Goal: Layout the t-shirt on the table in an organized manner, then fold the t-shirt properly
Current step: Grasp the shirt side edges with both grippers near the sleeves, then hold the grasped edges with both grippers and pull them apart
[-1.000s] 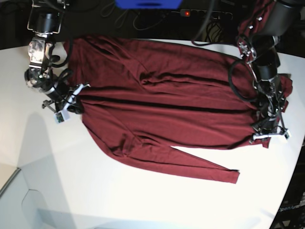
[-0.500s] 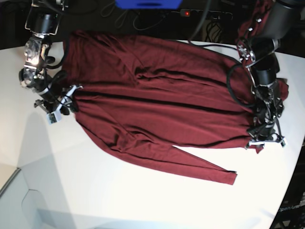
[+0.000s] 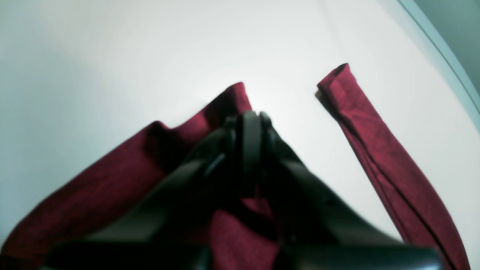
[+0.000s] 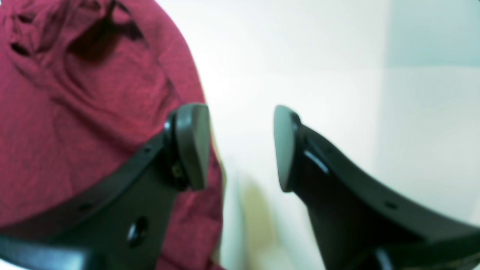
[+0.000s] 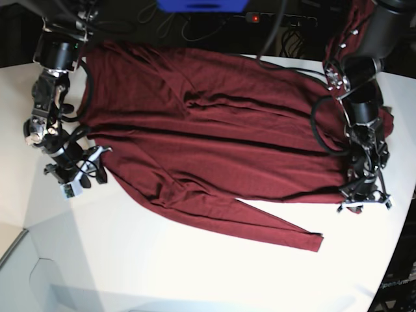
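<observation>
while one dark red t-shirt lies spread across the upper and middle part of the white counter in the base view, two arms stand at its two ends, one at the frame's left edge and one at its right. one long sleeve runs out toward the lower right of that frame, its cuff lying flat on the counter. the cloth shows several long creases running left to right.

at the right of the base view, the left hand is down at the shirt's edge. its wrist view shows the two black fingers pressed together with red cloth pinched between them, so it is closed on the t-shirt. one sleeve end lies apart from the hand, in the right half of that frame.

at the left of the base view, the right hand sits just beside the shirt's edge. its wrist view shows two fingers standing well apart, with only bare counter between them and nothing held; the t-shirt fills the left of that frame.
</observation>
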